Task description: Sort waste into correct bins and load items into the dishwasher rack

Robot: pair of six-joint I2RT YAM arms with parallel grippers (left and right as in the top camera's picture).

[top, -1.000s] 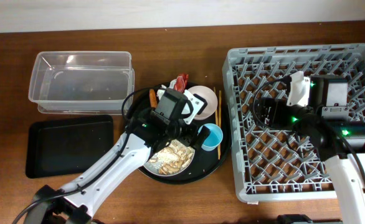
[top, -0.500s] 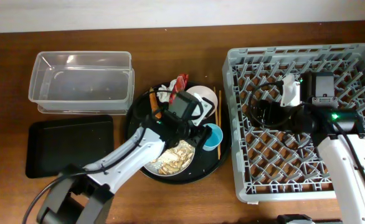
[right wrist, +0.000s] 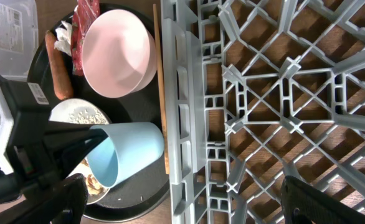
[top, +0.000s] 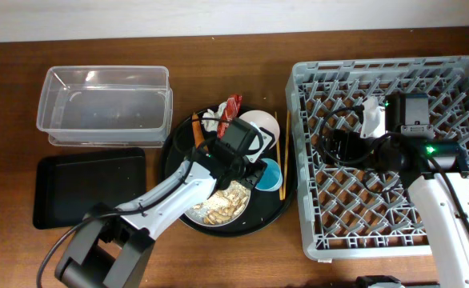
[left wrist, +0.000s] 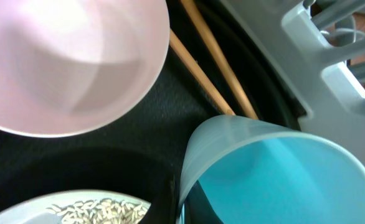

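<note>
My left gripper [top: 254, 170] is shut on the rim of the light-blue cup [top: 271, 174], one finger inside and one outside. The cup [right wrist: 126, 158] tilts on the round black tray [top: 173, 152]. Beside it, in the left wrist view, are the pale pink bowl [left wrist: 64, 62] and the two chopsticks [left wrist: 207, 68]. The pale plate [top: 218, 206] holds rice and food scraps. The carrot [right wrist: 56, 68], tissue [right wrist: 63, 37] and red wrapper [right wrist: 86, 25] lie at the tray's far side. My right gripper [right wrist: 192, 202] hangs open over the left edge of the dishwasher rack [top: 394, 216].
The clear tub [top: 102, 104] stands at the back left with the shallow black rectangular tray [top: 90, 188] in front of it. The rack's left wall [right wrist: 182, 112] runs close along the round tray and the chopsticks [right wrist: 159, 87].
The left gripper has reached right and closed on the cup's rim; the cup has tipped a little. The right arm moved slightly left over the rack, then stayed still.
</note>
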